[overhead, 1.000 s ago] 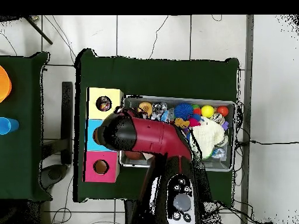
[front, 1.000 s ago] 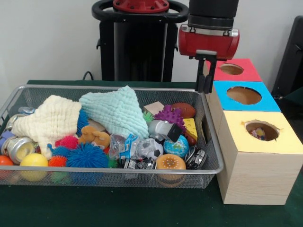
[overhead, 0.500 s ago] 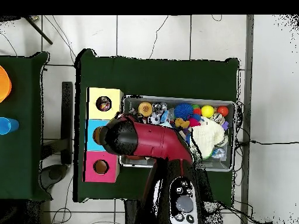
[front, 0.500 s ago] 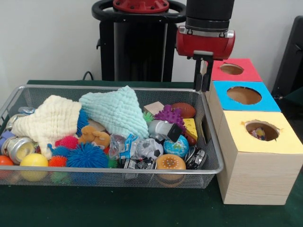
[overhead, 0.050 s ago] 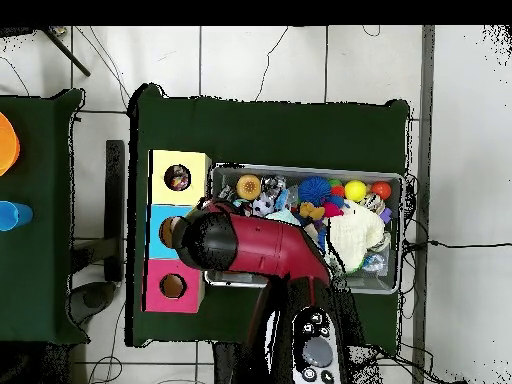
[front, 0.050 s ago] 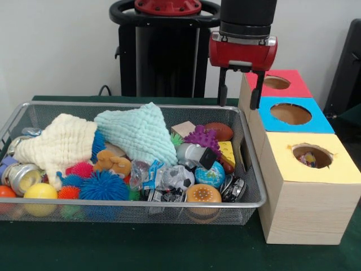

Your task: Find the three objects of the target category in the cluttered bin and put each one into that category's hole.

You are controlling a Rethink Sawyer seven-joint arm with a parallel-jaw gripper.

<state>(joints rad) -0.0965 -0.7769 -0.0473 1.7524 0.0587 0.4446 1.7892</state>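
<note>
Front view: we see the gripper hanging with fingers spread apart, nothing between them, above the wire bin's far right corner. Just to its right sit the red box and blue box; the yellow box is nearer the camera, something small inside its hole. Below and left of the gripper the bin holds clutter: purple spiky ball, brown football, mint cloth, cream cloth. We can't tell which category is the target. Everything rests on a dark green table cover; white wall behind. Overhead, the arm covers the gripper; tiled floor surrounds the table.
</note>
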